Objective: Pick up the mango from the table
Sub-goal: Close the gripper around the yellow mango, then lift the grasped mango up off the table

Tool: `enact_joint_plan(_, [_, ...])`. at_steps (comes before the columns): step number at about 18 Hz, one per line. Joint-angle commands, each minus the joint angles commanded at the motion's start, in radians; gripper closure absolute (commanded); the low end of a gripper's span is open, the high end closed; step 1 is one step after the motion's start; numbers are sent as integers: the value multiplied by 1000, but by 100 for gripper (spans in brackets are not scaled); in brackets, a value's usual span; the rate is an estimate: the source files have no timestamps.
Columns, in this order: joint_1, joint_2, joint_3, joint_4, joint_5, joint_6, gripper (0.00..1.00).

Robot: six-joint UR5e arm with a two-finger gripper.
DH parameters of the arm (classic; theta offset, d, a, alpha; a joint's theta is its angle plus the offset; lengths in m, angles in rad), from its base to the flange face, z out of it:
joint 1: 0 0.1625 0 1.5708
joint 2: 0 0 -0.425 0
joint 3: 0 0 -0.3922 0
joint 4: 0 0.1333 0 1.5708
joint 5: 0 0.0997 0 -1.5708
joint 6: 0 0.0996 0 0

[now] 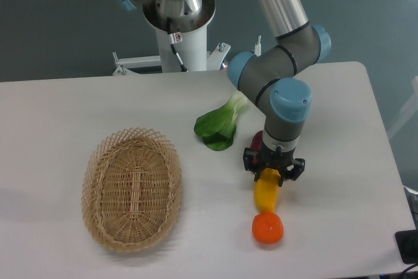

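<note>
The mango (266,193) is a yellow-orange elongated fruit lying on the white table (65,115), right of centre near the front. My gripper (273,172) points straight down over the mango's far end. Its black fingers (251,161) stand spread on either side of the fruit, and the jaws look open. The mango's far tip is hidden under the gripper. The mango rests on the table.
A round orange (268,228) lies touching the mango's near end. A purple-red vegetable (257,142) is partly hidden behind my wrist. A green leafy vegetable (219,126) lies to the left of it. A wicker basket (132,189) stands at the left front.
</note>
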Motion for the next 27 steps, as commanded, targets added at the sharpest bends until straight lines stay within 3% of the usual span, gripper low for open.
enact_joint_plan(6, [12, 60, 9, -6, 2, 2, 38])
enact_joint_plan(9, [41, 127, 25, -8, -9, 2, 38])
enact_joint_plan(12, [66, 154, 48, -8, -78, -3, 38])
enact_joint_plan(27, [115, 178, 75, -8, -163, -28, 40])
